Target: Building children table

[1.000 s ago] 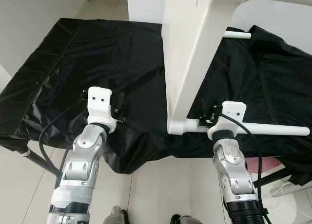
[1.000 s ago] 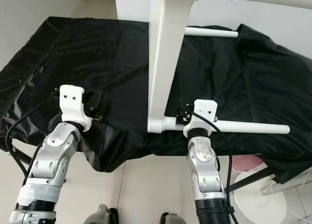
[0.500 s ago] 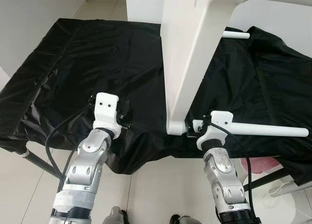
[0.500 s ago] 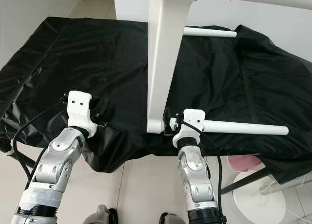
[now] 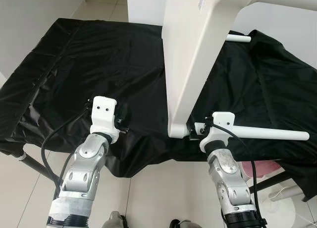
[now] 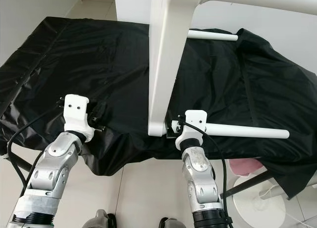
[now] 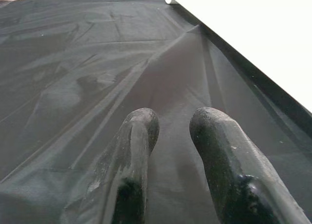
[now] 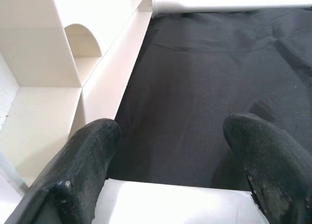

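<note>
One white leg (image 8: 185,208), under right fingers (image 8: 80,166)

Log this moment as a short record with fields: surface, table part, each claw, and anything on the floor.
surface: black cloth draped over a low stand
table part: white table top standing on edge, near white leg lying along the cloth
right claw: open, fingers over the near leg where it meets the top
left claw: slightly open, empty, over bare cloth
floor: pink object at right
</note>
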